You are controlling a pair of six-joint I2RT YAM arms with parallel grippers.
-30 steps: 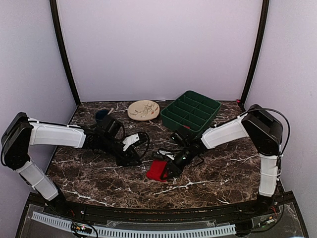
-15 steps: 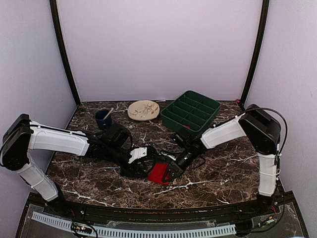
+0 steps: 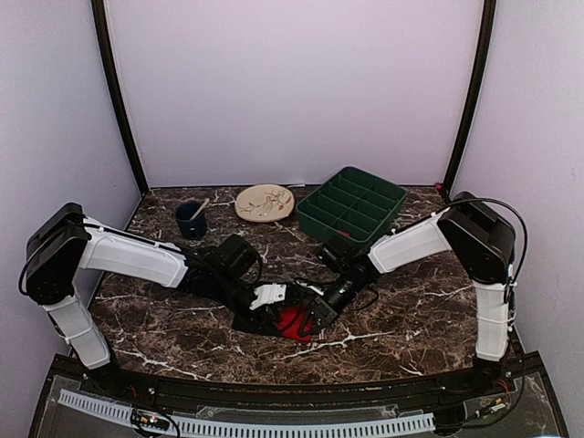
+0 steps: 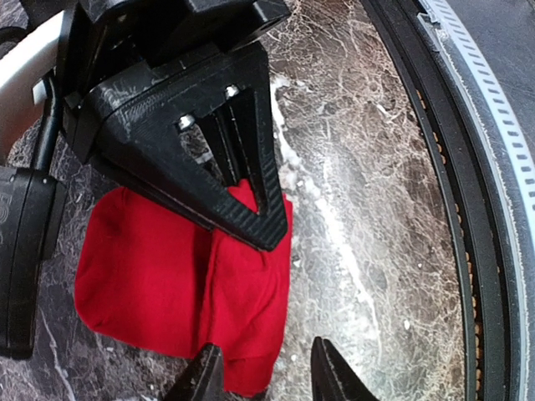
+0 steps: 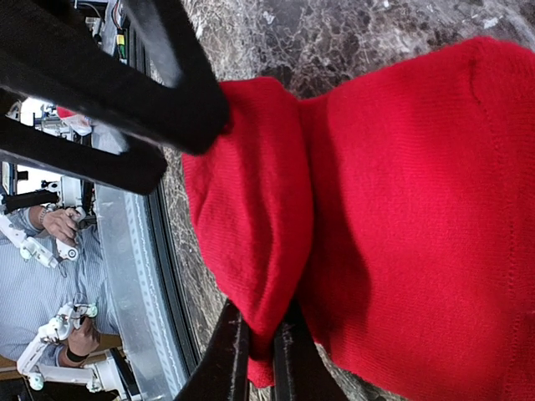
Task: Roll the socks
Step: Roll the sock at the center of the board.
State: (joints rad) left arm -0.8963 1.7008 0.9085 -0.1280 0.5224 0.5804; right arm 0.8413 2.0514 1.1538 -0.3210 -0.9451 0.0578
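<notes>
The red socks (image 3: pixel 294 320) lie bunched on the marble near the table's front middle. In the right wrist view my right gripper (image 5: pixel 259 355) is shut on a fold of the socks (image 5: pixel 401 217). In the left wrist view my left gripper (image 4: pixel 267 380) is open at the near end of the socks (image 4: pixel 159 284). One fingertip (image 4: pixel 203 378) is over the cloth's edge and the other is over bare marble. The right gripper's black fingers (image 4: pixel 242 200) pinch the cloth just beyond. Seen from above, the left gripper (image 3: pixel 274 308) and the right gripper (image 3: pixel 316 313) meet at the socks.
A green compartment tray (image 3: pixel 351 203) stands at the back right, a beige plate (image 3: pixel 264 202) at the back middle, and a dark blue cup (image 3: pixel 190 219) at the back left. The table's black front rail (image 4: pixel 443 167) runs close beside the socks.
My left arm has swung right and toward the front, bringing its gripper up to the socks. The right gripper has kept its hold and barely moved.
</notes>
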